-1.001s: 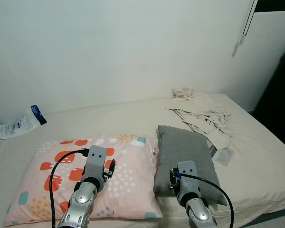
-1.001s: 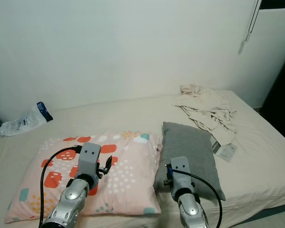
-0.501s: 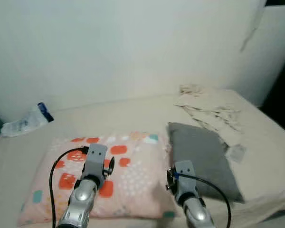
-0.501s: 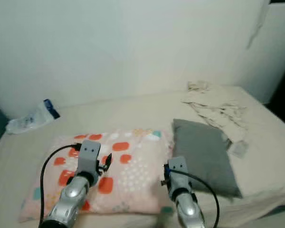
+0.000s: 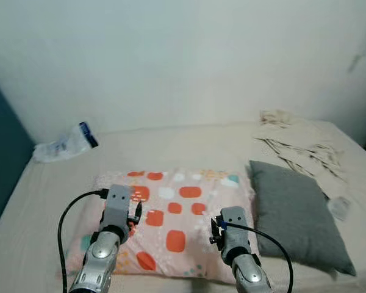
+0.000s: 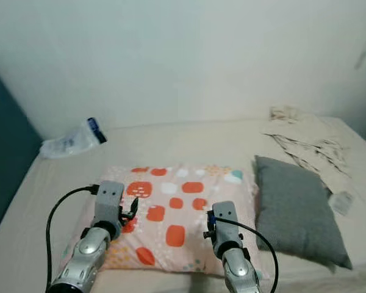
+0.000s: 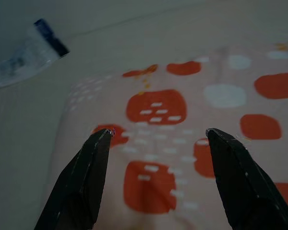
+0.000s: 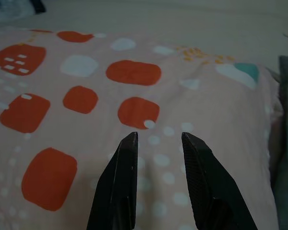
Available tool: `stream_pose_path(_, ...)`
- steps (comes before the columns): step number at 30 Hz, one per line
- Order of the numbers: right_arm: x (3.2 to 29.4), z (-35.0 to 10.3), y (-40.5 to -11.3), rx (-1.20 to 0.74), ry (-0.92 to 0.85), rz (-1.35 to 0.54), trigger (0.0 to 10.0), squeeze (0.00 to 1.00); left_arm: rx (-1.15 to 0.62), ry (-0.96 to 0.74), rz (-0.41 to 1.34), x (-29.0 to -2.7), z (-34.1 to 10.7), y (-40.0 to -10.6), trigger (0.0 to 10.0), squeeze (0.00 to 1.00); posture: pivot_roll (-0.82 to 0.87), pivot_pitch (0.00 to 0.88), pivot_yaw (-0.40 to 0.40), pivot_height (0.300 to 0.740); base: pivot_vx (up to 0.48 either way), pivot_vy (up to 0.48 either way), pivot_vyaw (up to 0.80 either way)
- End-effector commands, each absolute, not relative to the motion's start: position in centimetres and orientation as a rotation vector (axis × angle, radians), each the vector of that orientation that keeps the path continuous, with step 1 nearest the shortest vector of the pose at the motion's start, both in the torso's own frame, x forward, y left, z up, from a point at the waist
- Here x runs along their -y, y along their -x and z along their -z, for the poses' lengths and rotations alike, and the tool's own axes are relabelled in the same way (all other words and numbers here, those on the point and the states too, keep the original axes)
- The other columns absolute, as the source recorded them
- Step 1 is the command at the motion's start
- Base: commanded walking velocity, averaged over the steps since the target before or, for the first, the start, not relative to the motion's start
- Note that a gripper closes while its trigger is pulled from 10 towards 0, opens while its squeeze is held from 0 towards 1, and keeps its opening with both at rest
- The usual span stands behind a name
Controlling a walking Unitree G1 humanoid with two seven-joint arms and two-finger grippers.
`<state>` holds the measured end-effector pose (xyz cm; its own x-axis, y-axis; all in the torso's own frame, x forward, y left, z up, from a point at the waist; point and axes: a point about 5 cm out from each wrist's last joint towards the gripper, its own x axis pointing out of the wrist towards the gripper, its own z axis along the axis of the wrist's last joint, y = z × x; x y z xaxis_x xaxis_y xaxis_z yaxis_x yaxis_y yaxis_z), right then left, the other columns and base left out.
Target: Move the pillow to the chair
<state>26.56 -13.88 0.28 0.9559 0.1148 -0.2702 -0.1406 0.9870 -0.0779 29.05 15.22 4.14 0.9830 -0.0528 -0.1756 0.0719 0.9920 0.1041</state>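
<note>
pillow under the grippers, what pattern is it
Pink pillow with orange-red patches and white and teal dots; clearest in the right eye view.

Plain white wall (image 5: 183, 61) backed a beige-sheeted bed (image 5: 171, 149). Dark teal panel (image 5: 3, 159) stood at left. Light was soft and even.

The view has swung left — both tools now front the patterned pillow (image 5: 177, 220).
</note>
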Motion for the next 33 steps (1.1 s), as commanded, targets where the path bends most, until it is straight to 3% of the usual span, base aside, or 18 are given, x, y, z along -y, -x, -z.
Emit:
stream_pose_path(1,14.38,-0.06,-26.36,-0.279,0.094,-0.11,10.0,0.0,-0.184,-0.109,0.073,-14.96,-3.97,-28.87,10.0,0.0,0.03,0.03,0.041,0.74,0.0,-0.458,0.0)
stream_pose_path(23,14.44,-0.63,-27.0,-0.262,0.081,-0.098,10.0,0.0,-0.203,-0.129,0.092,-14.48,-4.13,-29.2,10.0,0.0,0.02,0.032,0.045,0.74,0.0,-0.024,0.0)
stream_pose_path(28,14.48,-0.48,-26.78,-0.265,0.089,-0.103,10.0,0.0,-0.204,-0.136,0.092,-14.54,-4.07,-29.16,10.0,0.0,0.02,0.033,0.045,0.74,0.0,0.48,0.0)
stream_pose_path(33,14.49,-0.41,-26.66,-0.266,0.103,-0.114,10.0,0.0,-0.191,-0.121,0.065,-14.83,-4.11,-29.01,10.0,0.0,0.02,0.032,0.047,0.74,0.0,0.0,0.0)
